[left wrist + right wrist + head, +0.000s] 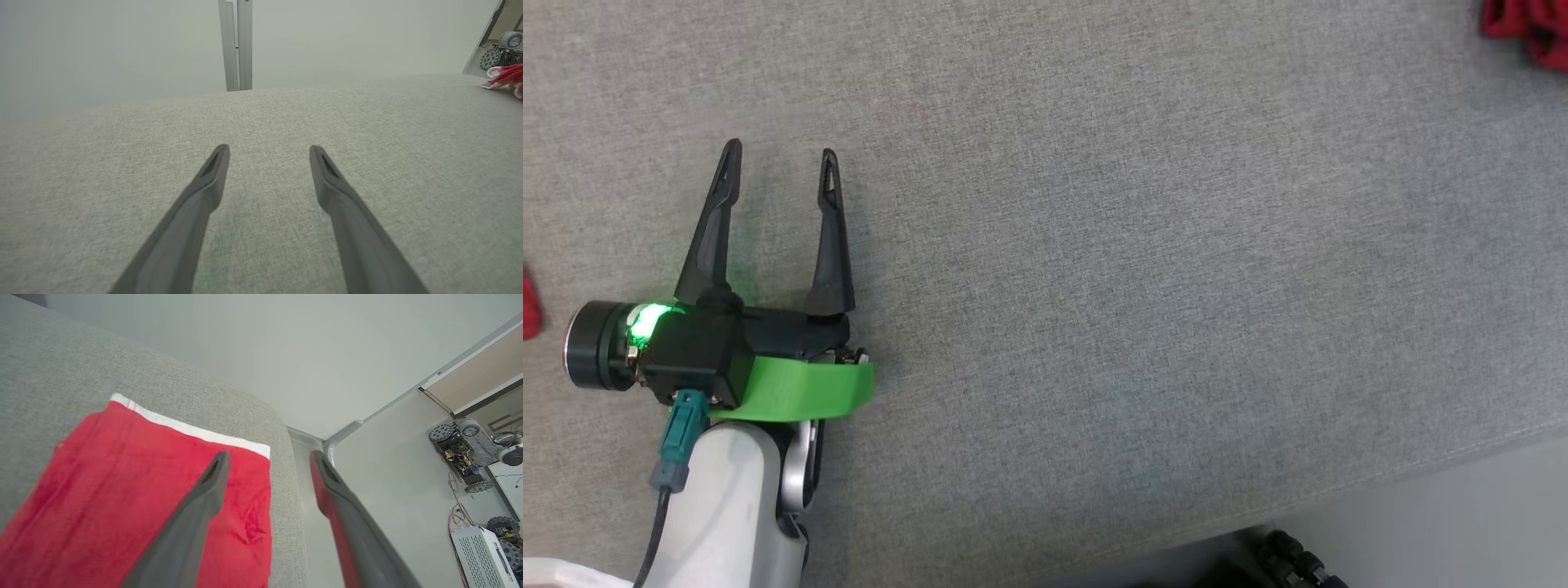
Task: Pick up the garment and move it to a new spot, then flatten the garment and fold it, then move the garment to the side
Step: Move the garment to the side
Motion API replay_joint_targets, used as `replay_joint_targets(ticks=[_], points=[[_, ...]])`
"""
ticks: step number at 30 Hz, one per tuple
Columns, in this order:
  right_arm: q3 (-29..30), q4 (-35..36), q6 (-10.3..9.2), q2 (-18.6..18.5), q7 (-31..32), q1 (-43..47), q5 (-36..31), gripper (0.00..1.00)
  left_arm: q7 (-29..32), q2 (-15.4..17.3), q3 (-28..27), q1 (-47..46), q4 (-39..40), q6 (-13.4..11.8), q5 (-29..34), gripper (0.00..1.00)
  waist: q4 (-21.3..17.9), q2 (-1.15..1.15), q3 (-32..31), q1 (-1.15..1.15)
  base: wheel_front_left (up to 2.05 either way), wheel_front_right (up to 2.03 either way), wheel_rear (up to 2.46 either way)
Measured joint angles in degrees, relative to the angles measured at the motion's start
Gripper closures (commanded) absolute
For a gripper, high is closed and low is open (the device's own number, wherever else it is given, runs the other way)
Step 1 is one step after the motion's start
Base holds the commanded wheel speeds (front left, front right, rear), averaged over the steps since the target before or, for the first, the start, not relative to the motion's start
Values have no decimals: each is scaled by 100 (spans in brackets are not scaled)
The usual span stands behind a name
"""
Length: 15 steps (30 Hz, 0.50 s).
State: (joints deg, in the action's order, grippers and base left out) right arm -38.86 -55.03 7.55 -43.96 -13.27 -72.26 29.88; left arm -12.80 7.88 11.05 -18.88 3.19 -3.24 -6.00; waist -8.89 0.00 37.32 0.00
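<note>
My R gripper (pixel 269 456) hung released, fingers spread, nothing in it, above the red garment (pixel 135 486); garment lay flat by the grey surface (pixel 49 367) edge; L gripper (pixel 781 152) also spread, empty.

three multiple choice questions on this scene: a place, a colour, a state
1. Where does the red garment lie? A on the grey cushion, by its edge; B on the floor; C on a shelf.
2. What colour is the band along its end? A blue; B white; C black.
3. How is the left gripper? A shut on cloth; B shut, empty; C open, empty.
Answers: 1 A, the cushion lies under it; 2 B, white strip edges the red; 3 C, fingers apart over bare cushion.
</note>
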Motion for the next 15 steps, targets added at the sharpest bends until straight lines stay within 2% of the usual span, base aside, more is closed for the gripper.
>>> replay_joint_targets(ticks=[6, 15], points=[[99, 175, 0, 280, -155, 75, -89, 0, -140, -40, -147, 240, -275, -42, -169, 0, 74, 0, -322, 0, 0, 0, 0], [786, 1662, 0, 755, -175, 1297, -376, 0, -209, -124, -346, 745, -480, -80, -453, 0, 270, 0, -1054, 0, 0, 0, 0]])
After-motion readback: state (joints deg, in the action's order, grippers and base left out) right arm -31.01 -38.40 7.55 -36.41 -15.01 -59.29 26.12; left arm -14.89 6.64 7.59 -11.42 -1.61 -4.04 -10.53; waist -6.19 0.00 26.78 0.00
